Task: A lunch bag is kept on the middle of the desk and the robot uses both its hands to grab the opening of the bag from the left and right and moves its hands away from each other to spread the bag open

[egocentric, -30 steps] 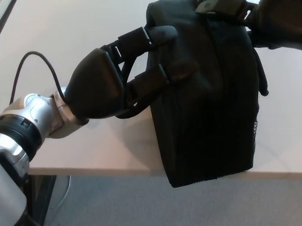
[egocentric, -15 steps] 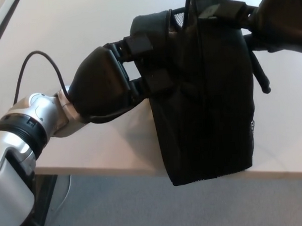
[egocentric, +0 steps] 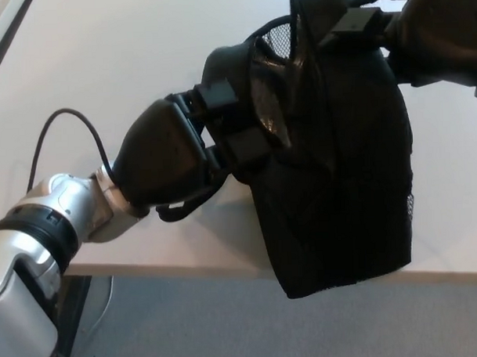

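A black lunch bag [egocentric: 340, 167] stands at the near edge of the white desk [egocentric: 125, 65], its bottom overhanging the edge. My left hand [egocentric: 171, 153] comes in from the left and is shut on the bag's left side, its fingers [egocentric: 232, 120] pressed into the fabric near the top. My right hand [egocentric: 433, 34] at the top right is shut on the bag's upper right rim, by a strap. The left wall is pulled outward, and a mesh lining [egocentric: 277, 36] shows at the top. The inside of the bag is shiny silver.
A black cable [egocentric: 56, 126] loops from my left wrist over the desk. Grey floor [egocentric: 189, 329] lies below the desk's near edge. A dark strip runs along the desk's far left edge.
My left hand went from open against the bag's side to shut on it, then pulled the left wall outward and down. The bag's top has widened, showing mesh lining.
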Controlling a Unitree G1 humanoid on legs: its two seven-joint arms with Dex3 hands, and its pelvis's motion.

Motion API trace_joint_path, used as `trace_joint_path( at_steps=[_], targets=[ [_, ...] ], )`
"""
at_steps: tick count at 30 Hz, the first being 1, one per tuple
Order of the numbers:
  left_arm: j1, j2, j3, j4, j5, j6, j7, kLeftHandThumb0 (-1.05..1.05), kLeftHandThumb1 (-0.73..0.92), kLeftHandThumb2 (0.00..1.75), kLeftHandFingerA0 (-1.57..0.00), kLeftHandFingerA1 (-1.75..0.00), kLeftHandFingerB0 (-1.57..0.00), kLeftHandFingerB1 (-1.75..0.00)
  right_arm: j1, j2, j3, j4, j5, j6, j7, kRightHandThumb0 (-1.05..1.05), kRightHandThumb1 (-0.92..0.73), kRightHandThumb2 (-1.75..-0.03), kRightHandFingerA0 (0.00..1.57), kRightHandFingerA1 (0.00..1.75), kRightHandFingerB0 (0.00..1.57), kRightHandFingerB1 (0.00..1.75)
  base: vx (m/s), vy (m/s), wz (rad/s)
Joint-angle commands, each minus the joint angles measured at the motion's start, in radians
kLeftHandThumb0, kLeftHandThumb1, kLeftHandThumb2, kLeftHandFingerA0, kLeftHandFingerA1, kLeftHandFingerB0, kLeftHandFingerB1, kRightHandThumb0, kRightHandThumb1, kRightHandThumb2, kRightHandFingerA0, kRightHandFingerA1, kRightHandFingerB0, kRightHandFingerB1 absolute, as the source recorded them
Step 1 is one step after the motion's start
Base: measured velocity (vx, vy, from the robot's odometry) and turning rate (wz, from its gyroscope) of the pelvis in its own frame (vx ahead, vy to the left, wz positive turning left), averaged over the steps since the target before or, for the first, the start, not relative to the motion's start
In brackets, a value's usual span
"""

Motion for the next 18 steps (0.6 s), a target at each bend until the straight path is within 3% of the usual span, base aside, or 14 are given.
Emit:
trace_joint_path(
  at_steps=[1, 2, 4, 5, 6, 7, 11, 15, 18],
  targets=[
    [0.031, -0.010, 0.005, -0.003, -0.017, -0.023, -0.029, -0.15, 0.44, 1.11, -0.91, -1.66, -0.79, -1.58, 0.059, -0.001, 0.009, -0.016, -0.008, 0.053, -0.013, -0.23, -0.52, -0.58, 0.96, 1.67, 0.98, 1.05, 0.00, 0.000, 0.00],
    [0.032, -0.010, 0.006, -0.004, -0.018, -0.025, -0.027, -0.14, 0.44, 1.10, -0.90, -1.67, -0.78, -1.58, 0.066, 0.001, 0.004, -0.015, -0.001, 0.056, -0.017, -0.18, -0.53, -0.58, 0.92, 1.74, 0.88, 1.33, 0.00, 0.000, 0.00],
    [0.035, -0.007, 0.008, -0.003, -0.018, -0.026, -0.022, -0.16, 0.50, 1.11, -0.96, -1.75, -0.81, -1.64, 0.076, 0.001, 0.001, 0.001, 0.006, 0.055, -0.030, -0.19, -0.50, -0.57, 0.92, 1.73, 0.88, 1.36, 0.00, 0.000, 0.00],
    [0.042, -0.007, 0.018, 0.002, -0.034, -0.038, -0.034, -0.15, 0.50, 1.10, -0.90, -1.70, -0.78, -1.62, 0.086, -0.002, -0.006, 0.009, 0.015, 0.055, -0.041, -0.23, -0.35, -0.84, 1.20, 1.36, 1.08, 1.29, 0.00, 0.000, 0.00],
    [0.045, -0.007, 0.023, 0.004, -0.040, -0.043, -0.040, -0.15, 0.50, 1.10, -0.90, -1.70, -0.78, -1.62, 0.090, -0.003, -0.009, 0.012, 0.018, 0.055, -0.047, -0.23, -0.35, -0.84, 1.20, 1.36, 1.08, 1.29, 0.00, 0.000, 0.00],
    [0.049, -0.004, 0.026, 0.006, -0.040, -0.041, -0.038, -0.15, 0.52, 1.09, -0.90, -1.69, -0.79, -1.62, 0.092, -0.007, -0.006, 0.013, 0.009, 0.061, -0.059, -0.19, -0.47, -0.65, 0.90, 1.75, 0.72, 1.71, 0.00, 0.000, 0.00],
    [0.073, 0.006, 0.046, 0.008, -0.058, -0.048, -0.048, -0.13, 0.53, 0.98, -0.88, -1.67, -0.76, -1.58, 0.120, -0.027, -0.010, 0.013, 0.019, 0.030, -0.078, -0.21, -0.51, -0.58, 0.87, 1.75, 0.69, 1.69, 0.00, 0.000, 0.00],
    [0.098, 0.010, 0.069, 0.007, -0.074, -0.066, -0.045, -0.13, 0.50, 1.04, -0.90, -1.65, -0.77, -1.57, 0.160, -0.046, -0.017, -0.010, 0.028, 0.006, -0.092, -0.21, -0.53, -0.56, 0.85, 1.75, 0.69, 1.69, 0.00, 0.000, 0.00],
    [0.151, 0.032, 0.096, 0.003, -0.097, -0.073, -0.040, -0.16, 0.62, 0.90, -0.89, -1.65, -0.76, -1.56, 0.257, -0.073, -0.051, -0.063, 0.065, -0.010, -0.097, -0.21, -0.57, -0.57, 0.82, 1.75, 0.70, 1.63, 0.00, 0.000, 0.00]
  ],
)
